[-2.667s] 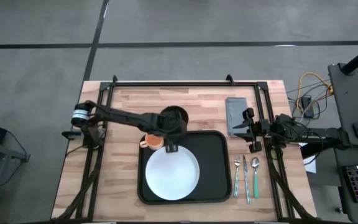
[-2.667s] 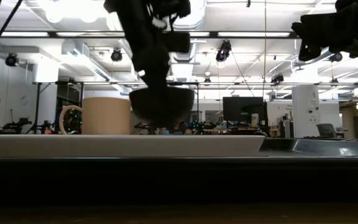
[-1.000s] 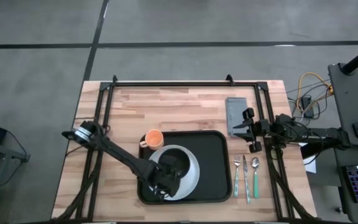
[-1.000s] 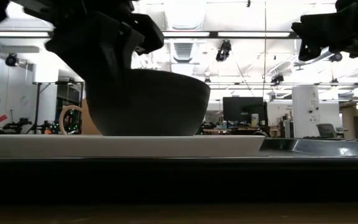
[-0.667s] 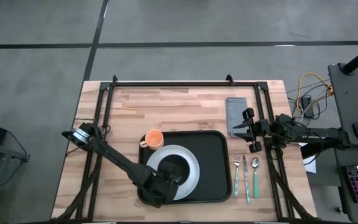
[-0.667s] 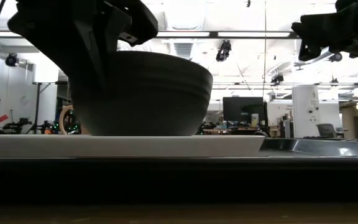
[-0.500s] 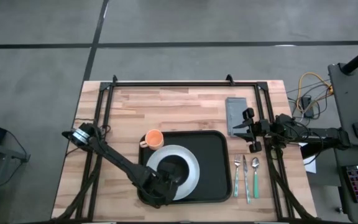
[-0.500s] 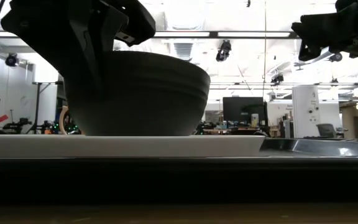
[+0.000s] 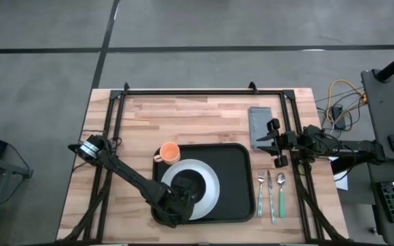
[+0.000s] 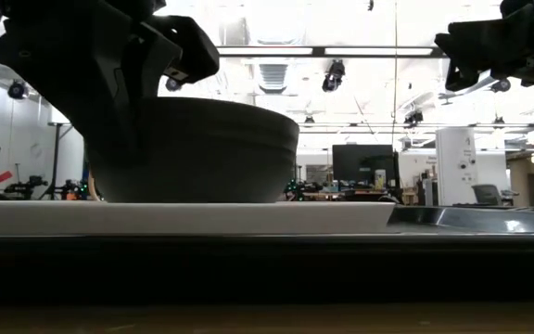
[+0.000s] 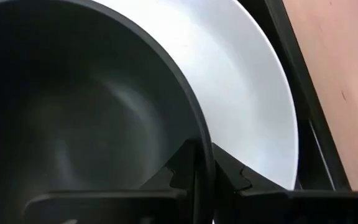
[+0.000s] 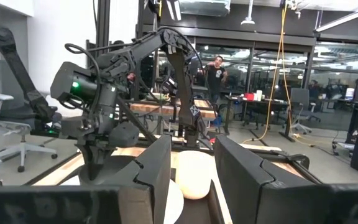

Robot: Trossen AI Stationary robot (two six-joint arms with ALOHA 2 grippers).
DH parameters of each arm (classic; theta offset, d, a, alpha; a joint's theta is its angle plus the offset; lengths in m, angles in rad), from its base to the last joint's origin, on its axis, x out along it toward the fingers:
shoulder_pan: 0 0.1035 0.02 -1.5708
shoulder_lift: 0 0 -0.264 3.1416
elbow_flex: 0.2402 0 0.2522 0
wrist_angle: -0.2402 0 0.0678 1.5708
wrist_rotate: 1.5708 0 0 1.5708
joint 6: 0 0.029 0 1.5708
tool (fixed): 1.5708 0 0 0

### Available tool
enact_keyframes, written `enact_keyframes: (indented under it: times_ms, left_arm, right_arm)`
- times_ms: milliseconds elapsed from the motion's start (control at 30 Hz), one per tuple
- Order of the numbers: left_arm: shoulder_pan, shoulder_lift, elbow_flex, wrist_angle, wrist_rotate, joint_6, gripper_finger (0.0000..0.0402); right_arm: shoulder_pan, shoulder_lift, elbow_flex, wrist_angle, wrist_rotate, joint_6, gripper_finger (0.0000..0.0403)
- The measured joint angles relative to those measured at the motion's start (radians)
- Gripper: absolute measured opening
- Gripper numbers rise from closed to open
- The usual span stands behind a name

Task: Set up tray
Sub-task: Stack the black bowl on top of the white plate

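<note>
On the table (image 9: 204,113), left jaws (image 9: 176,205) over tray (image 9: 234,184)

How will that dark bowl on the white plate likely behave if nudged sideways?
The dark bowl looks rigid with a wide, low body, so it would probably slide rather than tip. The white plate looks smooth, so it may skate easily. The left tool pinches its rim.

My station sits in a robotics lab; other robot arms (image 12: 166,74) on benches, office chairs (image 12: 8,134), monitors (image 10: 360,162), exposed ceiling lights (image 10: 334,74).
</note>
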Motion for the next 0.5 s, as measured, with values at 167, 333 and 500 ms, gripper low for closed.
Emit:
enact_keyframes:
  times_ms: [167,333,500]
  left_arm:
    - [0.000,0.000,0.001,-0.001,0.003,-0.002,0.0030]
    - [0.001,0.000,0.002,-0.001,0.003,-0.002,0.0069]
    - [0.003,-0.009,0.002,-0.015,0.003,0.002,0.0115]
  right_arm:
    - [0.000,0.000,0.000,0.000,0.000,0.000,0.0112]
    - [0.000,0.000,0.000,0.000,0.000,0.000,0.0112]
    - [0.000,0.000,0.000,0.000,0.000,0.000,0.0112]
